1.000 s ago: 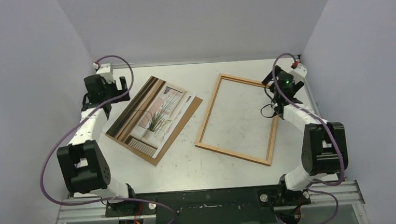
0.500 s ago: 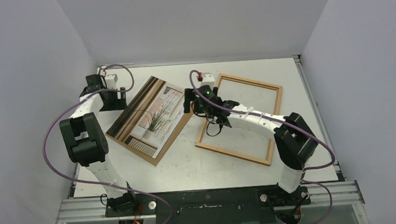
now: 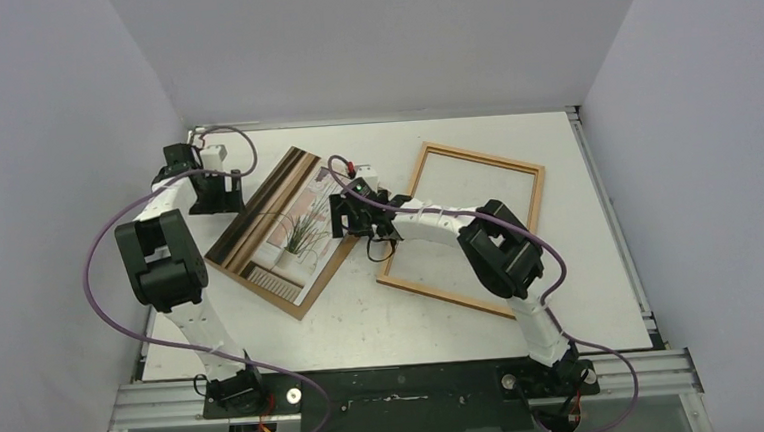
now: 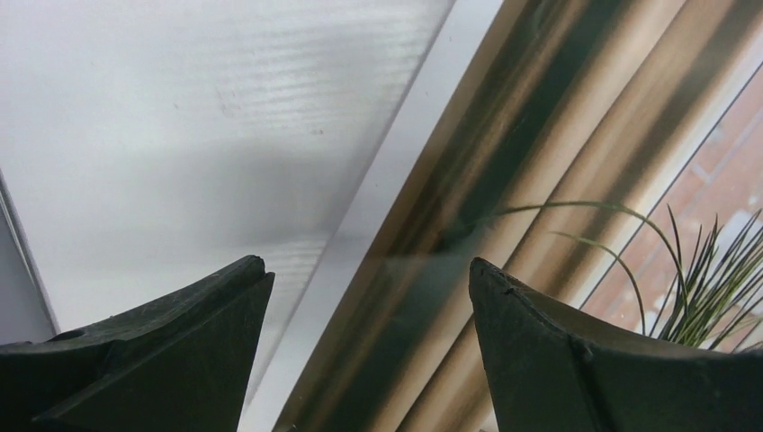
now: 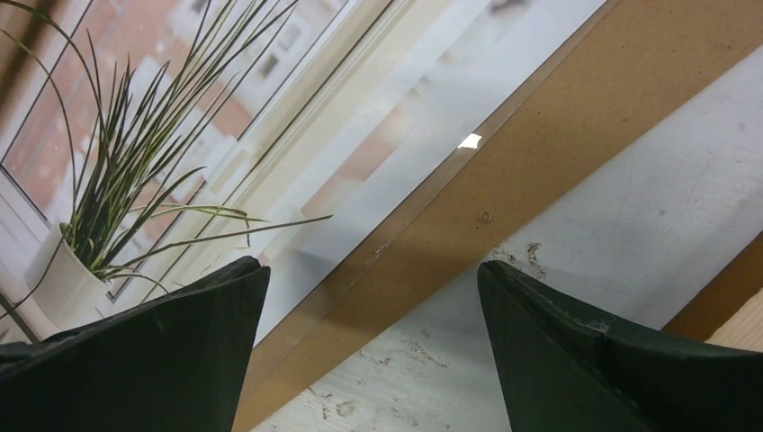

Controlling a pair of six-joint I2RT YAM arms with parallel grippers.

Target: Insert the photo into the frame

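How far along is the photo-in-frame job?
Done: nothing. The photo lies on the backing sheet, beside the empty frame. In hand: left end effector and right end effector, both open, sit over opposite photo edges, gripping nothing. To do: lift the photo and set it in the frame.

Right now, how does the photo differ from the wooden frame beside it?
The photo is a full printed sheet showing a plant; the frame is an empty wooden outline with table showing through. The photo rests on a brown board; the frame lies straight on the table. Both are flat rectangles, lying askew.
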